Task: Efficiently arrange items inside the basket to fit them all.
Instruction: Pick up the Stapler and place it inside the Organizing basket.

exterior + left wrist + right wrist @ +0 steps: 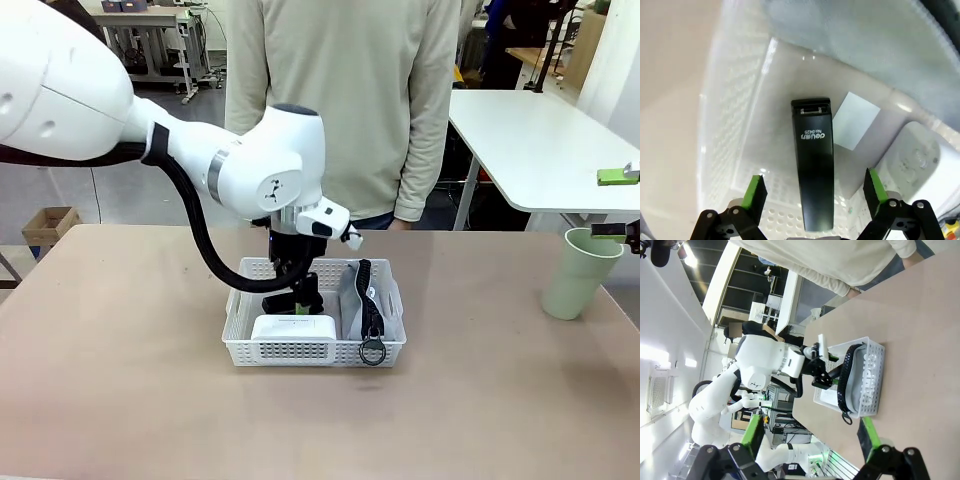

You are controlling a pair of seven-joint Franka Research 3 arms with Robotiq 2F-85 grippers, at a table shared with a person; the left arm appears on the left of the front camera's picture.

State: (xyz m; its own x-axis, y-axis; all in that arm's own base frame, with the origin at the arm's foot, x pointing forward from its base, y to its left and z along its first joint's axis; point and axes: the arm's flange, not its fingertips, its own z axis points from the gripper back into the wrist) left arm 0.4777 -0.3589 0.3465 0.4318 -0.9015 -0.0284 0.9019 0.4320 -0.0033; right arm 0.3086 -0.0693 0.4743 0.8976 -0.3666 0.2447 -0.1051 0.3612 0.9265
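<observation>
Your left gripper (pixel 814 175), spread, hangs in the basket (pixel 730 100); the stapler (pixel 814 150) lies free between its fingers. The cup (pixel 578 272) stands outside, near your spread right gripper (pixel 811 422): probably leave it there.

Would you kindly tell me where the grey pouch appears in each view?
Front view: grey pouch, middle, in the basket's right part.
Left wrist view: grey fabric across the top right.
Right wrist view: right of centre, inside the basket.
Shared landmark: the white basket.
</observation>
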